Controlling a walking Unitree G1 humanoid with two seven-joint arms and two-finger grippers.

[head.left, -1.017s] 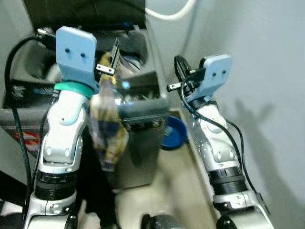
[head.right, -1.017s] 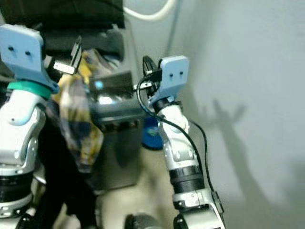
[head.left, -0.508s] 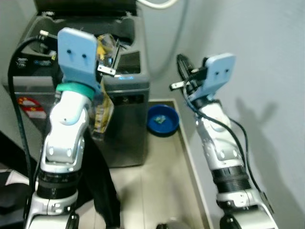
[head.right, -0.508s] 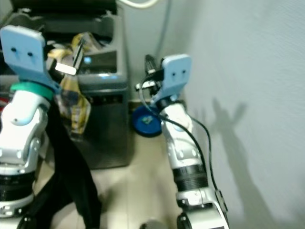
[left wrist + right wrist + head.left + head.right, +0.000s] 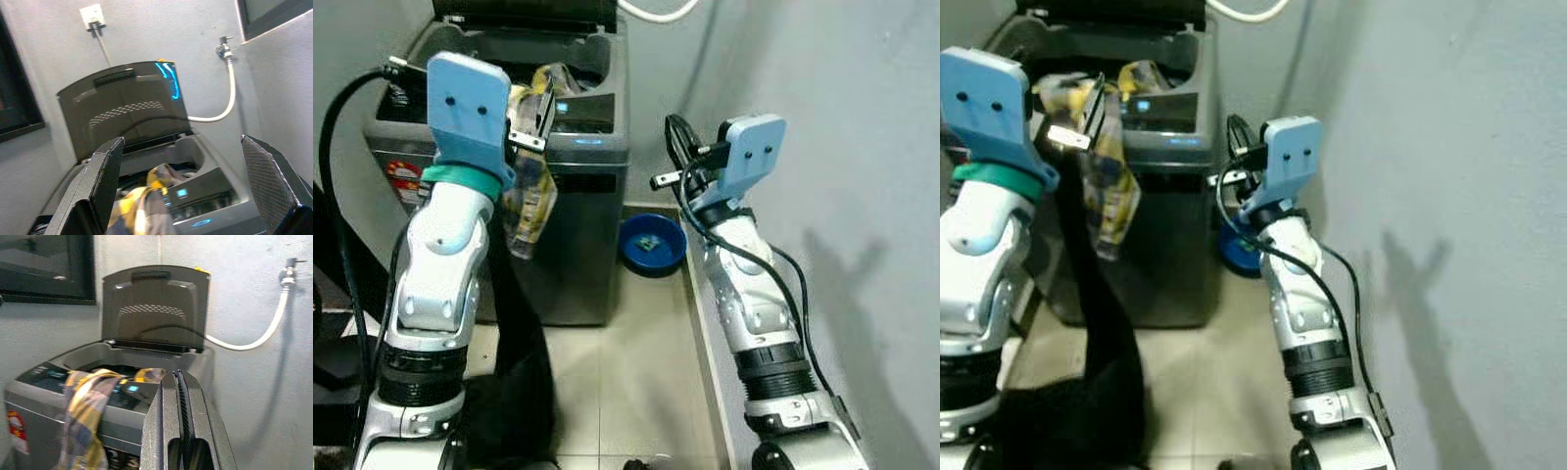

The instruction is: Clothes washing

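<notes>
A dark grey top-loading washing machine (image 5: pixel 578 245) stands ahead with its lid (image 5: pixel 156 308) up. A yellow plaid cloth (image 5: pixel 530 191) comes out of the tub and hangs down over the front rim and control panel. My left gripper (image 5: pixel 181 142) is raised just in front of that rim with its fingers (image 5: pixel 105 181) wide open, the cloth (image 5: pixel 146 205) low between them. To the machine's right my right gripper (image 5: pixel 177 374) is held up, shut and holding nothing. A black garment (image 5: pixel 519 333) hangs beside my left arm down to the floor; its top is hidden.
A blue basin (image 5: pixel 651 245) sits on the floor right of the machine. A white hose (image 5: pixel 264 333) runs from a wall tap to the machine's back. A grey wall (image 5: pixel 862 147) closes the right side, with a low kerb (image 5: pixel 700 323) along it. The floor is tiled.
The camera has pulled back, so the machine looks farther and its whole front shows. The plaid cloth now lies over the front rim. Both arms keep their raised poses.
</notes>
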